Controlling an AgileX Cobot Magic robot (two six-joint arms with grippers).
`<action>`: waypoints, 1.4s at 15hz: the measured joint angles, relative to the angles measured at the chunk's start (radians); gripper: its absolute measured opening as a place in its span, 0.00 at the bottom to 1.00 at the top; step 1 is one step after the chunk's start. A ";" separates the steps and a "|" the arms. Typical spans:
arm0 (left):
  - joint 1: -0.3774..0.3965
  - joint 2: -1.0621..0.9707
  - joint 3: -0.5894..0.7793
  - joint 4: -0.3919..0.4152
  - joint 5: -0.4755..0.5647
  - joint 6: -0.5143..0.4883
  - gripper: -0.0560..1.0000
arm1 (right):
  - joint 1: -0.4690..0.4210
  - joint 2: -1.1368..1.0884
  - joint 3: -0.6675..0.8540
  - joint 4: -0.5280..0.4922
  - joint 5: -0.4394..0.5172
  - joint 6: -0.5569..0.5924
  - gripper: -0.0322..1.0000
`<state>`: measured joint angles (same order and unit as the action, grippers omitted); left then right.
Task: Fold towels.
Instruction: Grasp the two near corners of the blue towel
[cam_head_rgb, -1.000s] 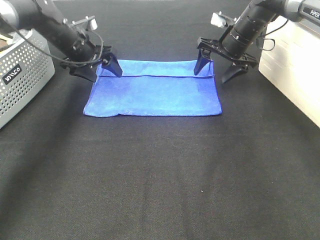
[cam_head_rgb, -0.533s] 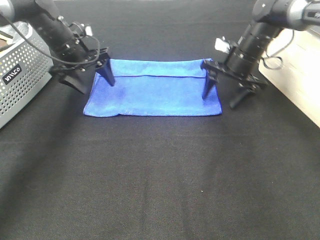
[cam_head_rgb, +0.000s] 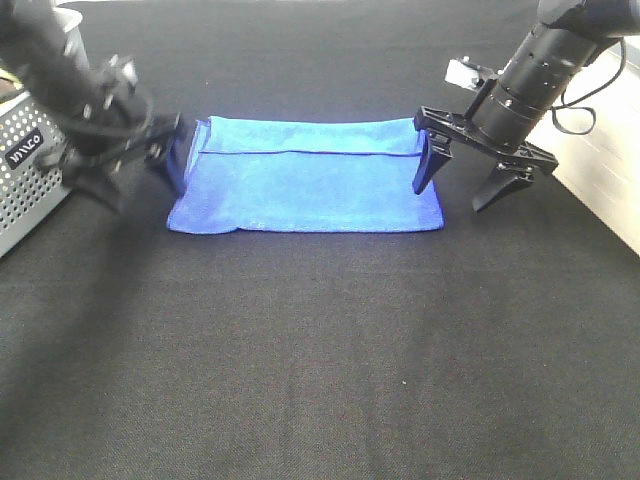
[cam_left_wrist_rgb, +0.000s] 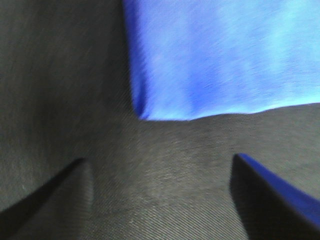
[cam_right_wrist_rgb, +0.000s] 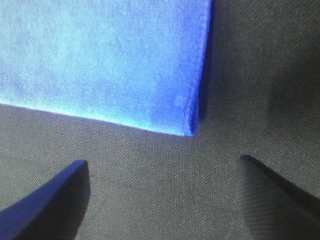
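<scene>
A blue towel (cam_head_rgb: 305, 185) lies flat on the black table, folded once, with the folded layer's edge showing as a line near its far side. My left gripper (cam_head_rgb: 135, 172) is open and empty, just off the towel's left edge. In the left wrist view the towel (cam_left_wrist_rgb: 215, 55) shows a corner ahead of the open left gripper (cam_left_wrist_rgb: 160, 200). My right gripper (cam_head_rgb: 460, 185) is open and empty at the towel's right edge, one finger (cam_head_rgb: 425, 172) over the cloth. In the right wrist view the towel's (cam_right_wrist_rgb: 100, 55) corner lies ahead of the open right gripper (cam_right_wrist_rgb: 162, 200).
A grey perforated basket (cam_head_rgb: 30, 170) stands at the left edge, close behind my left arm. A white surface (cam_head_rgb: 600, 165) runs along the right side. Black cloth (cam_head_rgb: 320, 350) covers the table in front of the towel.
Both grippers have left the towel's far corners. The left moved left, off the towel's edge. The right moved right and nearer, along the towel's right edge. The towel has not moved.
</scene>
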<state>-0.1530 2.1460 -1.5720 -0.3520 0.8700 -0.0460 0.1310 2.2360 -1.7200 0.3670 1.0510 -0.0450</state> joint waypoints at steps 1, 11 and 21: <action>0.000 -0.019 0.059 -0.021 -0.061 0.000 0.68 | 0.000 0.000 0.000 0.000 0.000 -0.005 0.76; 0.000 0.119 -0.019 -0.161 -0.187 0.094 0.71 | 0.000 0.004 0.000 0.004 -0.161 -0.087 0.76; 0.000 0.205 -0.098 -0.225 -0.135 0.124 0.60 | 0.000 0.128 0.000 0.178 -0.171 -0.130 0.41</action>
<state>-0.1530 2.3510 -1.6700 -0.5770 0.7350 0.0780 0.1310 2.3640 -1.7200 0.5450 0.8800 -0.1750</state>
